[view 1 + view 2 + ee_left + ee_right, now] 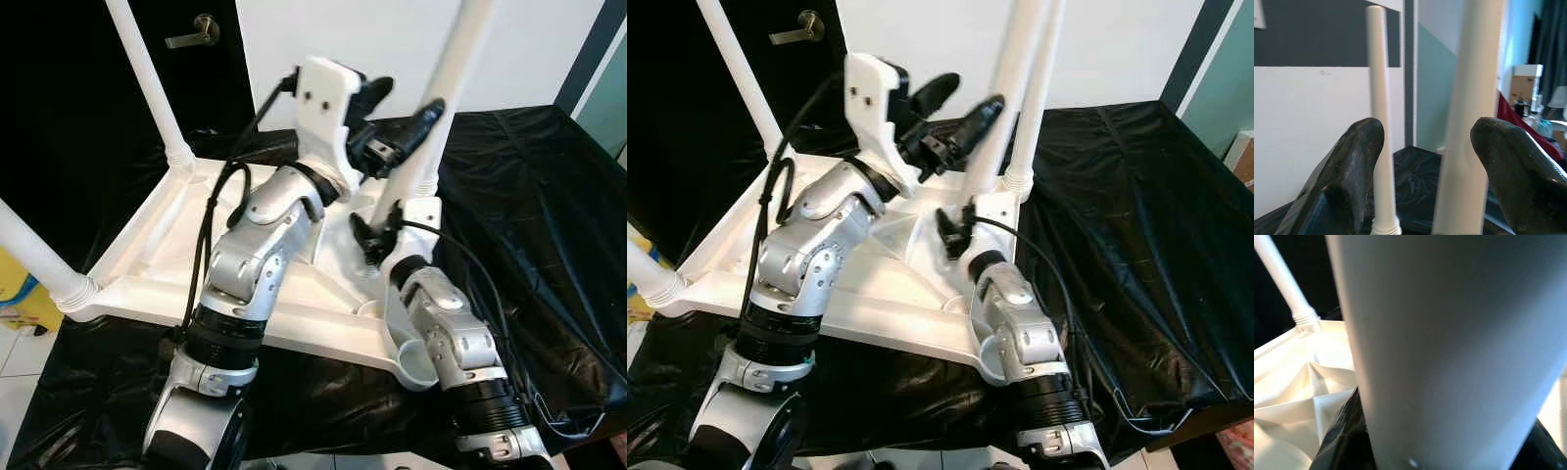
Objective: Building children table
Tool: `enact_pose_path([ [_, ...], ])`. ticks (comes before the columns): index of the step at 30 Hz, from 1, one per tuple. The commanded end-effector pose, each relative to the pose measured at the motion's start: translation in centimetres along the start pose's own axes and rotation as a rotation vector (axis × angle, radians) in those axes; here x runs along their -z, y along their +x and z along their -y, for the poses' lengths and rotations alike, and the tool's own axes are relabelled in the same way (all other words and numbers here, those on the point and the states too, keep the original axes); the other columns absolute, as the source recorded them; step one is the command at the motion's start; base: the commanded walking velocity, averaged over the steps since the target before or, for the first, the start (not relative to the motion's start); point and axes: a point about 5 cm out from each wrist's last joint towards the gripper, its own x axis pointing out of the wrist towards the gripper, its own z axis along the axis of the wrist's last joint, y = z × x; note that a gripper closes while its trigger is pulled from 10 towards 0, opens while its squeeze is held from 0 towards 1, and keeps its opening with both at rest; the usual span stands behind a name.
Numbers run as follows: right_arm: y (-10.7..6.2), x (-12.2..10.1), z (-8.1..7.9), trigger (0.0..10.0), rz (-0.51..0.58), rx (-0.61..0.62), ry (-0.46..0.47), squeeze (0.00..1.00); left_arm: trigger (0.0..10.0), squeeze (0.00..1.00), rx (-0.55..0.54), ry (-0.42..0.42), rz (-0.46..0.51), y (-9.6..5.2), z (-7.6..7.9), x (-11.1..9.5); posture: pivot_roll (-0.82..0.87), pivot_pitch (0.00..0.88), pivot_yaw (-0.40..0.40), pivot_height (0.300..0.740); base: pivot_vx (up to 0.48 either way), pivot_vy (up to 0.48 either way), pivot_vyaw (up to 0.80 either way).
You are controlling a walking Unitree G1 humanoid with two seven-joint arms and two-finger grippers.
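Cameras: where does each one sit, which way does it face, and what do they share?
Head pair: looks down on the upturned white tabletop on black sheeting; both silver arms show.
Left wrist: looks along the left gripper, its fingers open short of a white leg.
Right wrist: pressed close to that leg by the right gripper; dark fingertips at its sides.
Shared: the leg.

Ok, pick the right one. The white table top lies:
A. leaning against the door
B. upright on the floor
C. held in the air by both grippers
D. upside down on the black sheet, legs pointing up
D: the white table top lies inverted on the black sheet, and its screwed-in legs stick upward.
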Motion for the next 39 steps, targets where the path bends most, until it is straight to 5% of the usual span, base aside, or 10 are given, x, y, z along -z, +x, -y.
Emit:
enact_pose_path([
  [1,0.1,-0.1,0.3,10.0,0.01,0.023,0.021,0.0,10.0,0.0,-0.068,0.001,0.031,-0.6,-0.3,-0.2,-0.05,0.045,0.018,0.74,0.0,0.0,0.0],
  [4,0.0,-0.3,0.8,10.0,0.024,0.052,0.019,0.0,10.0,0.0,-0.096,0.024,0.007,-1.6,-0.7,0.4,-0.05,0.048,0.017,0.74,0.0,0.0,0.0],
  [8,-0.8,-0.8,2.0,10.0,0.083,0.118,0.017,0.0,10.0,0.0,-0.135,0.128,-0.104,-4.9,-1.3,3.1,-0.05,0.05,0.01,0.74,0.0,0.0,0.0],
  [16,-1.4,-1.3,2.6,10.0,0.127,0.15,0.042,0.0,10.0,0.0,-0.102,0.226,-0.253,-7.5,-0.8,6.3,-0.05,0.047,0.008,0.74,0.0,0.0,0.0],
  [23,-1.9,-1.6,3.3,10.0,0.143,0.173,0.01,0.0,10.0,0.0,0.098,0.255,-0.545,-11.8,1.0,11.1,-0.05,0.043,0.008,0.74,0.0,0.0,0.0],
  [29,-2.0,-1.6,3.2,10.0,0.143,0.152,0.018,0.0,10.0,0.0,0.233,0.367,-0.677,-13.8,1.5,12.7,-0.05,0.042,0.01,0.74,0.0,0.0,0.0],
  [39,-2.1,-1.7,2.9,10.0,0.15,0.132,0.025,0.0,10.0,0.0,0.309,0.484,-0.755,-14.3,1.5,14.2,-0.06,0.042,0.016,0.74,0.0,0.0,0.0],
])
